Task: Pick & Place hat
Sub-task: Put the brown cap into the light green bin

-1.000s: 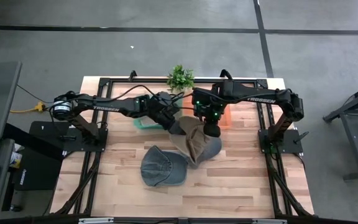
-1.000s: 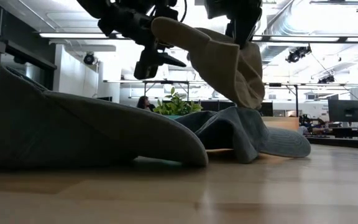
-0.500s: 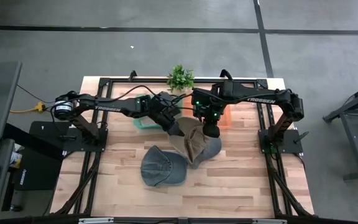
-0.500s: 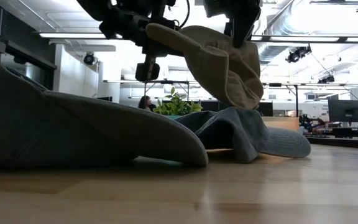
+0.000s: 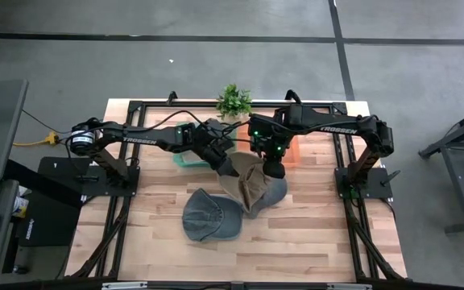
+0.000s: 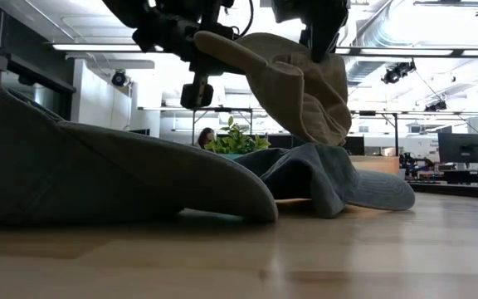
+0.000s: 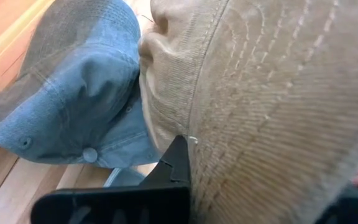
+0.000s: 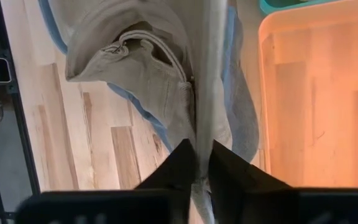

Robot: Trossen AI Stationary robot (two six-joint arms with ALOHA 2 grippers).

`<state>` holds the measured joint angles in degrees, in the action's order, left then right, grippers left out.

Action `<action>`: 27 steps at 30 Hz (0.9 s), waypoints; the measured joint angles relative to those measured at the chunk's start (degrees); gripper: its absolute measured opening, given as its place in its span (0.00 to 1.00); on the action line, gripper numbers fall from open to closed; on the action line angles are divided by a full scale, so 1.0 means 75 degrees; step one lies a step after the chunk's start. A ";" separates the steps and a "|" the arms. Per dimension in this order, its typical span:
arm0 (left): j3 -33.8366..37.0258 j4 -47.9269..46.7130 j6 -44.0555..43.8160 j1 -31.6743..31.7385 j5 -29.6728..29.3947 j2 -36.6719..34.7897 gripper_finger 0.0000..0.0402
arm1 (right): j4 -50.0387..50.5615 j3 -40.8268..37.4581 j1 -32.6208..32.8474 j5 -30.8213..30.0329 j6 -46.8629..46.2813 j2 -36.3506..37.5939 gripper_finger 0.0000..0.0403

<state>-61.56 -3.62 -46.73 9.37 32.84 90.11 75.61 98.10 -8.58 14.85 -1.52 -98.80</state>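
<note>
The left gripper [image 5: 226, 165] is clenched on the brim of the tan cap [image 5: 250, 181], which is held up off the desk near the middle, toward the far edge. In the left wrist view the corduroy brim [image 7: 272, 106] fills the space beside the dark finger [image 7: 174, 163]. The right gripper [image 5: 273, 168] pinches a thin fold of the same cap; in the right wrist view its fingers [image 8: 179, 165] stand nearly together with the cloth edge running between them. Whether that pinch is firm or easing cannot be told.

The cap hangs between the two grippers, its crown sagging down over a blue cap [image 6: 338, 178] lying on the desk directly beneath. A second, grey-blue cap [image 5: 208, 217] lies just beside, toward the near edge. An orange tray [image 8: 319, 93] and a teal tray [image 5: 185, 160] stand near the far edge, with a small plant [image 5: 233, 100] behind them.

Handling: the cap is judged light and soft. The crown collapses under its own weight and gives no firm hold. The stitched brim is the stiffest part and the better place to grip. Corduroy should resist slipping. The hanging crown may drag or snag on the cap below.
</note>
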 joint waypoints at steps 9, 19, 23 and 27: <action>0.0000 0.0008 0.0004 -0.0003 0.0026 0.0000 0.00 | 0.0005 0.0000 -0.0020 -0.0106 -0.0361 0.0025 0.33; 0.0000 0.0078 0.0004 -0.0006 0.0052 0.0000 0.00 | 0.0052 0.0000 -0.0229 -0.0498 -0.0672 0.0841 0.41; 0.0000 0.0101 0.0004 0.0000 0.0061 0.0000 0.00 | 0.0224 0.0003 -0.0338 -0.0989 -0.1046 0.1404 0.41; 0.0000 0.0359 -0.0019 0.0064 0.0093 0.0000 0.00 | 0.0314 0.0006 -0.0358 -0.1427 -0.1403 0.1961 0.42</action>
<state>-61.56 -0.92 -46.87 9.85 33.54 90.11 77.97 98.15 -11.27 4.15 -12.05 -84.10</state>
